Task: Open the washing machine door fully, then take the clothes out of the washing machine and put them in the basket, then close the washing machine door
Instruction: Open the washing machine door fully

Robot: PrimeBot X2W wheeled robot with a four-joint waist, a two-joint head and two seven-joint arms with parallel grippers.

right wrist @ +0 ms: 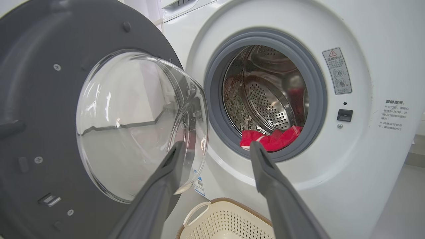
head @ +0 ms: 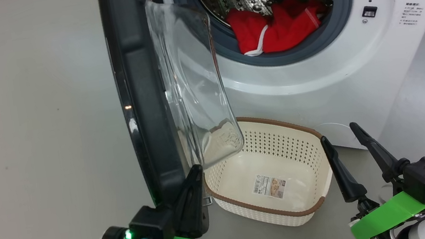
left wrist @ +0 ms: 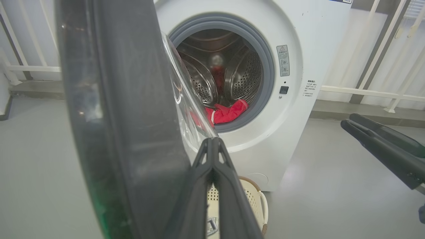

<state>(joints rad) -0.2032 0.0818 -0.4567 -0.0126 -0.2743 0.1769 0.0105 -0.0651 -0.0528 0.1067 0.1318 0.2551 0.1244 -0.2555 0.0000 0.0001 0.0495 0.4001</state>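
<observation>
Red clothes (head: 279, 27) (right wrist: 270, 141) lie in a heap at the lower front of the steel drum, resting against the grey-blue seal of the washing machine (head: 307, 80) (right wrist: 365, 166) – a white drawstring hangs at their left edge. The washing machine door (head: 140, 84) (right wrist: 33, 99) stands swung out, nearly edge-on in the head view, with its glass bowl (head: 191, 89) (right wrist: 132, 122) bulging toward the opening. The basket (head: 244, 190) (right wrist: 225, 219) sits on the grey floor (head: 30, 142) just in front of the machine, below the opening, its far left corner seen through the glass; a paper label lies on its bottom.

The left fingers (head: 192, 194) (left wrist: 212, 172) are pressed together with nothing between them, just beside the inner face of the door's lower rim – whether they touch it cannot be told. The right fingers (head: 370, 146) (right wrist: 272, 179) are spread wide and hold nothing; they hover right of the basket, pointing toward the drum opening.
</observation>
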